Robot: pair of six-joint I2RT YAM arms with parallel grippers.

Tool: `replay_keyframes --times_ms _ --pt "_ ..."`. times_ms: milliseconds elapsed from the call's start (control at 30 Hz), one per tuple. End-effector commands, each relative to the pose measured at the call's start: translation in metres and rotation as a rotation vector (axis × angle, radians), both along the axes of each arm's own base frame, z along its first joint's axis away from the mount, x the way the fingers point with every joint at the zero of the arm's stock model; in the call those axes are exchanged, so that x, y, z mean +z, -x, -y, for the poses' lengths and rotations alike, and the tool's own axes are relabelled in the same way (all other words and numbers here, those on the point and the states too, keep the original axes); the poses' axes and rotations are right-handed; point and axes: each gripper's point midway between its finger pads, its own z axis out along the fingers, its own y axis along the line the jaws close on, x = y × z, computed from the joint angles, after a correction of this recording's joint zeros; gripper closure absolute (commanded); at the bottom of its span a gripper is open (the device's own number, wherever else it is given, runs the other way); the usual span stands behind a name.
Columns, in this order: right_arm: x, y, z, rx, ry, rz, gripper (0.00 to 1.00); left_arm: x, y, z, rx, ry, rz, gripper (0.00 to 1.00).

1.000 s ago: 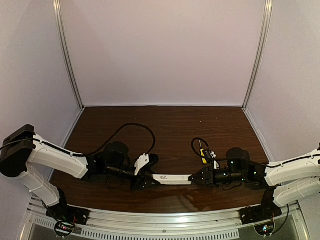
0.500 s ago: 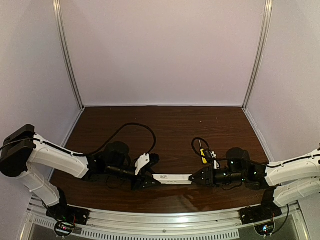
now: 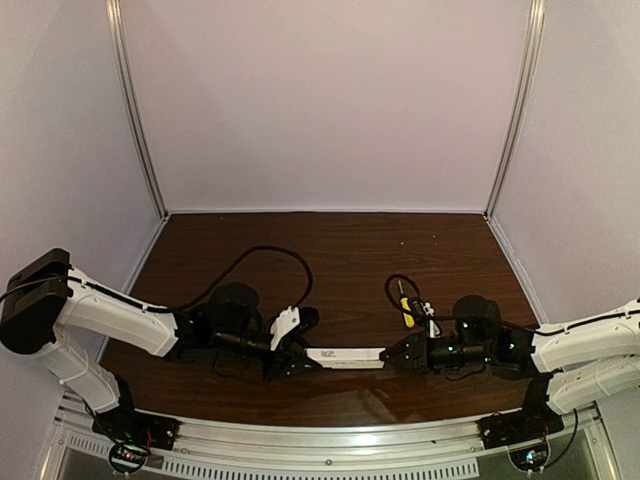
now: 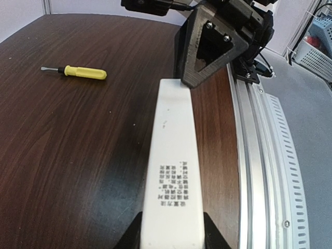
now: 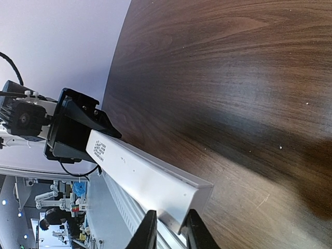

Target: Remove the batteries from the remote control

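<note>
The remote control (image 3: 345,355) is a slim white bar held between both grippers, low over the table near its front edge. Its back with a small dark label (image 4: 175,184) faces up. My left gripper (image 3: 293,362) is shut on the label end, with the jaws at either side in the left wrist view (image 4: 171,231). My right gripper (image 3: 397,354) is shut on the other end, which shows between its jaws in the right wrist view (image 5: 168,225). The batteries are hidden; no open recess shows.
A yellow-handled screwdriver (image 3: 407,311) lies on the brown table just behind the right gripper, and also shows in the left wrist view (image 4: 83,71). A black cable (image 3: 270,255) loops behind the left arm. The metal rail (image 4: 259,155) runs along the front edge.
The right gripper has shifted very slightly to the right. Both grippers still hold the remote in about the same place.
</note>
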Motion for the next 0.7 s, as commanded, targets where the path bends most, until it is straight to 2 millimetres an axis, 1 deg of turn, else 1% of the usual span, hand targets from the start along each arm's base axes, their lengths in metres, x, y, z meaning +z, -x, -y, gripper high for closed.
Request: replay_keyframes --times_ms 0,200,667 --pt "0.016 -0.002 -0.009 0.017 -0.039 0.051 0.79 0.015 -0.007 0.01 0.001 0.042 0.047 1.0" --pt "0.009 -0.003 -0.006 0.009 -0.017 0.048 0.81 0.02 -0.006 0.009 0.0 0.056 0.051 1.0" --pt "0.008 -0.001 -0.001 0.0 -0.019 0.049 0.84 0.025 -0.004 0.007 0.0 0.073 0.057 1.0"
